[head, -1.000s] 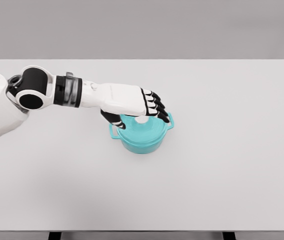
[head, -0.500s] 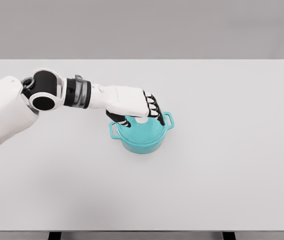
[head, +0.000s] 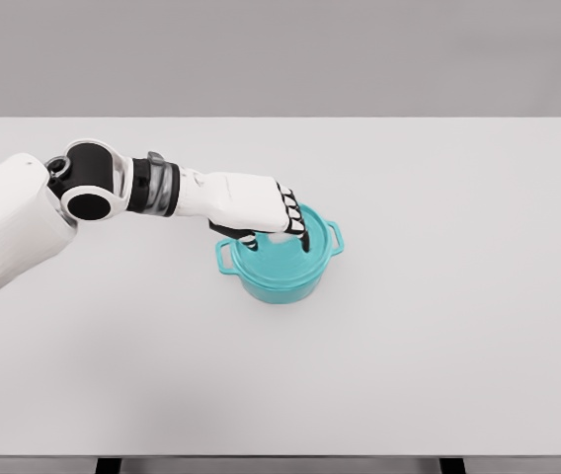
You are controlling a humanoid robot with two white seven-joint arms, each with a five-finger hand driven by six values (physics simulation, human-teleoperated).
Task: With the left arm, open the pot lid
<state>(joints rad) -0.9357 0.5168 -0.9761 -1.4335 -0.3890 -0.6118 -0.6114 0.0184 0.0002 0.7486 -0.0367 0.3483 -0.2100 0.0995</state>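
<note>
On the white table (head: 439,326), the left robot hand (head: 261,205) curls down, apparently gripping the pot lid (head: 282,259).

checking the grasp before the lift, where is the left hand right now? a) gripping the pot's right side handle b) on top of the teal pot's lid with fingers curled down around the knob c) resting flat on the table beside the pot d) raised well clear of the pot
b: the white left hand sits over the round teal lid of the teal two-handled pot, its black-jointed fingers curled down onto the lid's centre, where the knob is hidden.
</note>
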